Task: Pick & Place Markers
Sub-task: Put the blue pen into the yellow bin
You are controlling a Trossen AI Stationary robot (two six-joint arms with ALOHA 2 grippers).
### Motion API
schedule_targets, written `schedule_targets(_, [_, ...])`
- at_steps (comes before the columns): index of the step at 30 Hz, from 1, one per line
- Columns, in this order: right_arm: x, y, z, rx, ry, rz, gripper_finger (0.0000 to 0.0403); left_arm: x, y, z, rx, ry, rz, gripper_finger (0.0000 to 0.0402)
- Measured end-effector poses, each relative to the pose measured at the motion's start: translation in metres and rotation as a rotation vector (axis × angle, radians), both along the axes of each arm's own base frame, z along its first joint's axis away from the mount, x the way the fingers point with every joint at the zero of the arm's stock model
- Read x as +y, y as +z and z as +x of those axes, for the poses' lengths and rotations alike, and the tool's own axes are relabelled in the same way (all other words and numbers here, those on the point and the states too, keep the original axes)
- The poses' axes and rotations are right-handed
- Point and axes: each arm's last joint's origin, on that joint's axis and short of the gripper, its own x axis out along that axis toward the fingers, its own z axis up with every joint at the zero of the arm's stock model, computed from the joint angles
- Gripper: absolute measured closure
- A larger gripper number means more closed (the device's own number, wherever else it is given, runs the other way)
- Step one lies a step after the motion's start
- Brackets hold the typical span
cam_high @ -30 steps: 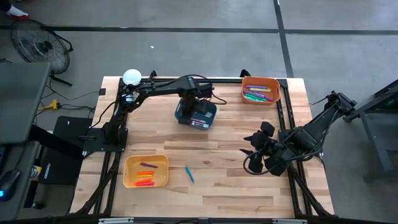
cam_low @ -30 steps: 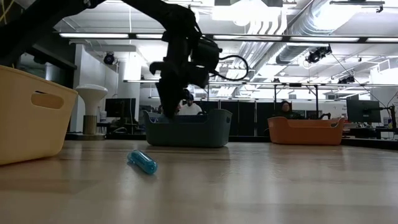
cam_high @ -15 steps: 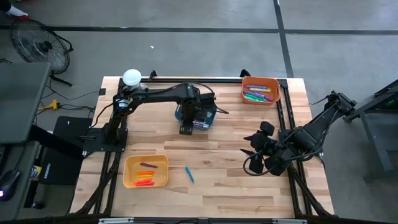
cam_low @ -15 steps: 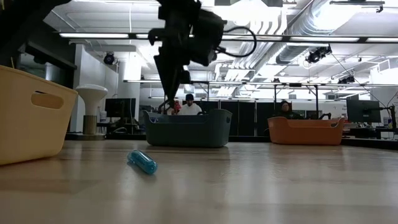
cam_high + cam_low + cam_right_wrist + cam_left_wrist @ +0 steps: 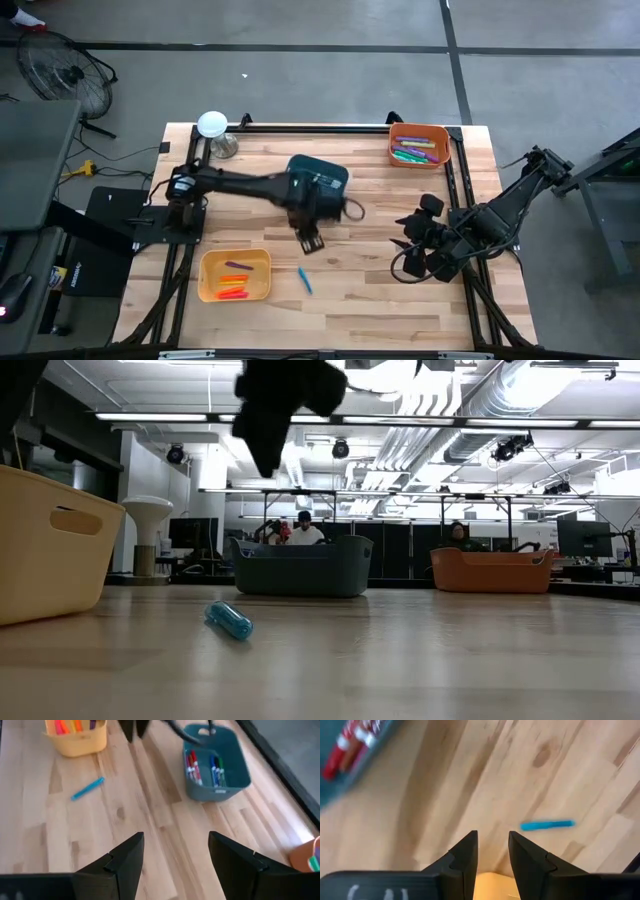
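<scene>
One blue marker [image 5: 304,280] lies flat on the wooden table, also in the low view [image 5: 228,621] and both wrist views [image 5: 547,825] [image 5: 87,788]. My left gripper [image 5: 312,243] [image 5: 493,852] hangs above the table between the teal bin [image 5: 318,175] and that marker, open and holding nothing. My right gripper [image 5: 398,245] [image 5: 172,855] waits at the table's right side, half open. Other markers lie inside the yellow bin [image 5: 235,275], the orange bin [image 5: 419,145] and the teal bin [image 5: 215,760].
A white mushroom-shaped object [image 5: 212,125] stands at the far left corner. A black frame runs along the table edges [image 5: 300,127]. Bare wood lies between the blue marker and my right arm. People sit at desks in the room beyond [image 5: 303,532].
My left gripper has risen out of the teal bin and swung toward the table's near edge, ending above bare wood close to the blue marker. The blue marker and the bins have stayed in place.
</scene>
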Motion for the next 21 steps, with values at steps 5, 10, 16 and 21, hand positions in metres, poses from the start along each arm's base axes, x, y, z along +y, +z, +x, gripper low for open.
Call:
schedule_targets(5, [-0.008, 0.005, -0.009, 0.017, -0.011, 0.034, 0.0192, -0.04, -0.001, -0.005, -0.002, 0.18, 0.001, 0.0296])
schedule_targets(10, [-0.023, 0.02, -0.027, -0.062, -0.037, 0.031, 0.0192, -0.071, 0.001, -0.004, -0.083, 0.427, -0.036, 0.0296])
schedule_targets(16, [-0.04, 0.036, -0.047, -0.133, -0.021, 0.039, 0.0192, -0.093, -0.001, -0.003, -0.128, 0.742, -0.117, 0.0296])
schedule_targets(21, [-0.051, 0.043, -0.06, -0.175, -0.031, 0.043, 0.0192, -0.103, -0.023, 0.004, -0.054, 0.889, -0.141, 0.0296])
